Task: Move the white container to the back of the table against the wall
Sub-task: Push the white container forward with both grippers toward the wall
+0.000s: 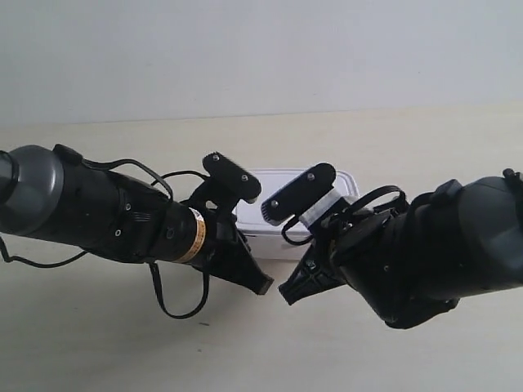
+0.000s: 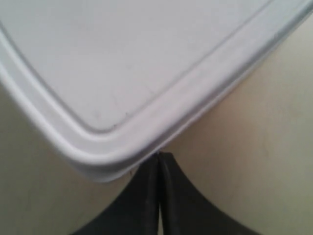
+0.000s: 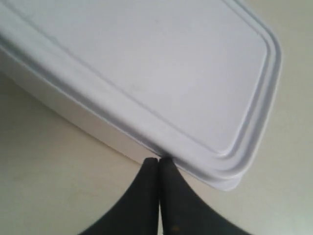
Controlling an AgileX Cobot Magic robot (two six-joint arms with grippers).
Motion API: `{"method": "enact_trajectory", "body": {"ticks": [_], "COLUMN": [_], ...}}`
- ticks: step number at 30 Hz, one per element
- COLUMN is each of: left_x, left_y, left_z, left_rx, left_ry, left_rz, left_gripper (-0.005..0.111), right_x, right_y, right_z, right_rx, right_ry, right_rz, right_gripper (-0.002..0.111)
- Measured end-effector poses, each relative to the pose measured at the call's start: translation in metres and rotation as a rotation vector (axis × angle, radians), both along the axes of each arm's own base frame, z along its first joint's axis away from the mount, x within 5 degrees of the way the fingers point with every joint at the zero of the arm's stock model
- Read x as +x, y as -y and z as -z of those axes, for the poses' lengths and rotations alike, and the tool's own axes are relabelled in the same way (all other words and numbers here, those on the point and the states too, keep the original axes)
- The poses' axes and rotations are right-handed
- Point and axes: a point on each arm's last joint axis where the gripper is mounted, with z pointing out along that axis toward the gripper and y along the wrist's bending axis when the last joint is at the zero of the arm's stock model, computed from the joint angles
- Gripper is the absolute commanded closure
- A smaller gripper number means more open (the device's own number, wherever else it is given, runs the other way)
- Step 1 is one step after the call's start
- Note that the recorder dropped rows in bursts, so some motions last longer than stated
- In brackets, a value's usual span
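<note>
The white container [image 1: 282, 181] lies on the table [image 1: 122, 343], partly hidden behind both wrists, with a strip of table between it and the wall [image 1: 261, 49]. The gripper [image 1: 263, 284] of the arm at the exterior view's left and the gripper [image 1: 288, 292] of the arm at its right meet at the box's near side. In the left wrist view my left gripper [image 2: 160, 155] is shut, tips against the container [image 2: 122, 63] under the lid rim near a corner. My right gripper [image 3: 159, 160] is shut too, tips touching the container's [image 3: 161, 63] long side.
Pale table surface [image 2: 254, 147] surrounds the box in both wrist views [image 3: 58, 161]. Loose black cables [image 1: 176, 306] hang from the arm at the exterior view's left, down to the table. The two arms lean in close to each other.
</note>
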Motion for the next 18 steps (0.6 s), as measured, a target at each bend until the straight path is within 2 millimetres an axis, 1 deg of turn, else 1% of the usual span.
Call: {"method": "enact_trajectory", "body": {"ticks": [1,5,10,14,18], "left_x": [0.002,0.006,0.019,0.027,0.032], "left_y": [0.0,0.002,-0.001,0.0,-0.003], "left_z": [0.001,-0.002,-0.011,-0.017,-0.013], "left_rx": [0.004,0.001,-0.018,-0.036,-0.027], "left_ry": [0.002,0.018,0.05,0.072,0.069], "left_rz": [-0.004,0.0,-0.022,-0.028,-0.042], "left_gripper": [0.107,0.107,0.107,0.107,0.107], "right_x": [0.004,0.012,0.02,0.024,0.027], "right_y": [0.005,0.013,0.017,0.022,0.027], "right_z": [0.0,0.001,0.002,0.002,0.002], "right_rx": [0.024,0.077,0.17,0.221,0.238], "right_ry": [-0.001,-0.013,-0.035,-0.041,-0.049], "right_rz": [0.043,0.079,0.083,0.132,0.155], "right_gripper": [0.108,0.108,0.108,0.108,0.108]}}
